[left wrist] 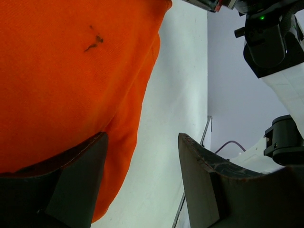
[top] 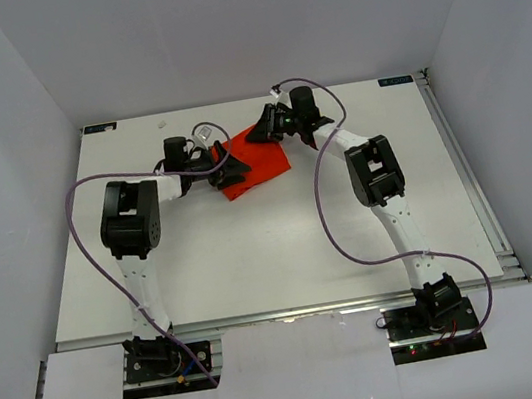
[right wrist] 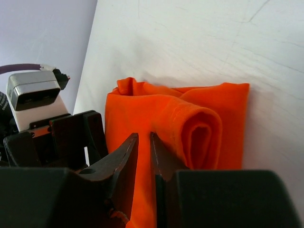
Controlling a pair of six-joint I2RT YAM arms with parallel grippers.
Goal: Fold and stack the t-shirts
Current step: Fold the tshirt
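The orange-red t-shirt (top: 259,165) lies folded small at the far middle of the table. It fills the left of the left wrist view (left wrist: 61,71), and in the right wrist view (right wrist: 209,109) one edge is rolled over. My left gripper (top: 231,173) is open at the shirt's left edge. In its own view (left wrist: 142,137) one finger lies over the cloth and the other over bare table. My right gripper (top: 265,129) is at the shirt's far edge. Its jaws (right wrist: 144,135) are nearly closed, with orange cloth in the narrow gap.
The white table (top: 284,247) stands between white walls. A metal rail (top: 470,177) runs along its right edge. The right arm's wrist (left wrist: 270,42) is close to my left gripper, and the left gripper's body (right wrist: 71,137) sits just left of my right fingers.
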